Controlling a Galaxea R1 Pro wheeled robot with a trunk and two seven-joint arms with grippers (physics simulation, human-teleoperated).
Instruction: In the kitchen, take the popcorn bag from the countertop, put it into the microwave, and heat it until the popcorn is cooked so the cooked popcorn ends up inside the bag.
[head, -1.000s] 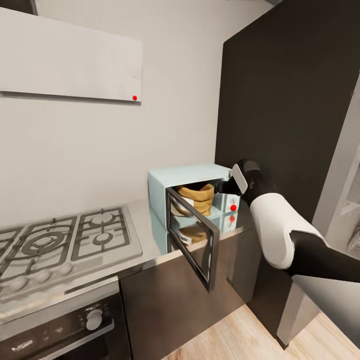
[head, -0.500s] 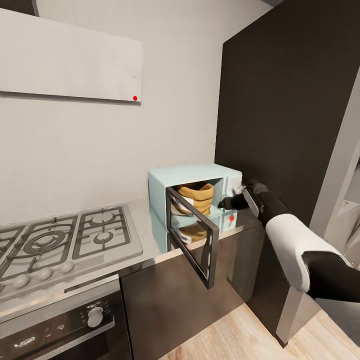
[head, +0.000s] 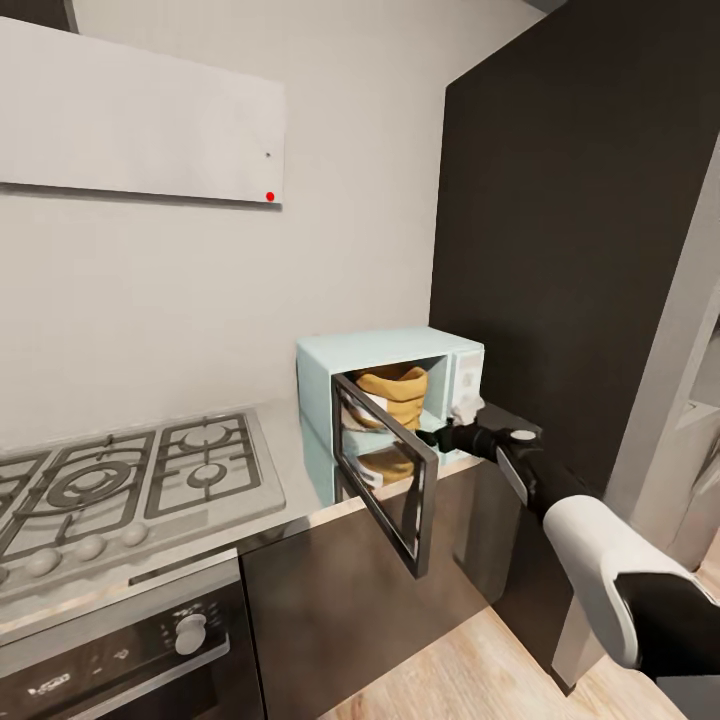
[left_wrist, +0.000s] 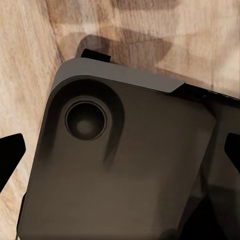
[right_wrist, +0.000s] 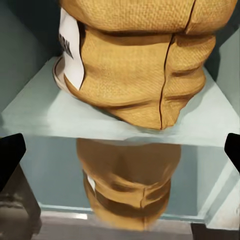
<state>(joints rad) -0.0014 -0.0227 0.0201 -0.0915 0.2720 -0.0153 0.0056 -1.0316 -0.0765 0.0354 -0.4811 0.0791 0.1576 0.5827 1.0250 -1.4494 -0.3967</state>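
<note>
Right gripper (head: 447, 436): drawn back and down from the popcorn bag to just outside the cavity mouth; fingers spread, empty
Door (head: 385, 484): swung open; closing likely next
Popcorn bag (head: 393, 394): upright inside the microwave (head: 318, 370), released
Left gripper: fingers apart above the robot's base

Grey gas hob (head: 120, 490), dark built-in oven (head: 120, 650) beneath, white slanted hood (head: 140, 115), light wood floor (head: 470, 670)
</note>
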